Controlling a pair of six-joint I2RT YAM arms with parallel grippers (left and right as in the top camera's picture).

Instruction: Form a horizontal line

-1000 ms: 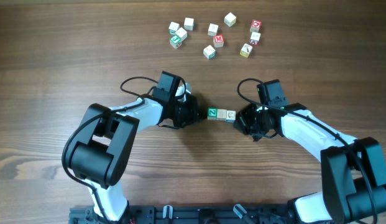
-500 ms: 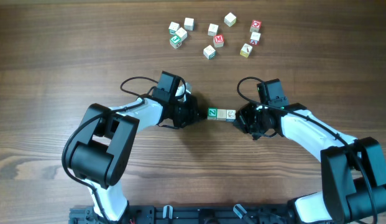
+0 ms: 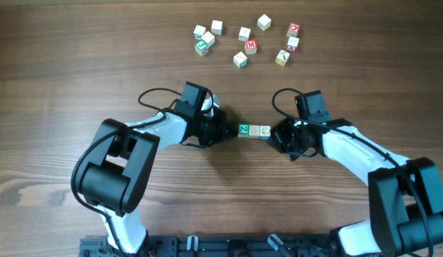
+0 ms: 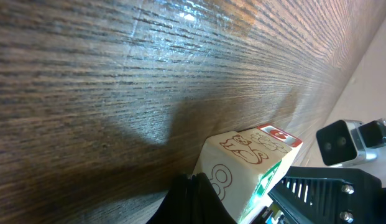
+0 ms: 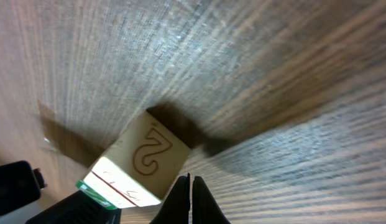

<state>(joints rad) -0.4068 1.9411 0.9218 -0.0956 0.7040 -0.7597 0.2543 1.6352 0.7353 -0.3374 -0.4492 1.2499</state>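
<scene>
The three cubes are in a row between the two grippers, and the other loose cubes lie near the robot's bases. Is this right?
No. The overhead view shows the loose cubes at the far side, away from the bases. The three cubes do sit in a row between the left gripper and right gripper.

We see a green-letter cube (image 3: 244, 130), a plain tan cube (image 3: 255, 131) touching its right side and a pale blue-edged cube (image 3: 265, 133) beyond that, on a dark brown wood-grain table (image 3: 64, 71), with red-, green- and yellow-marked loose cubes (image 3: 251, 46) above it.
</scene>
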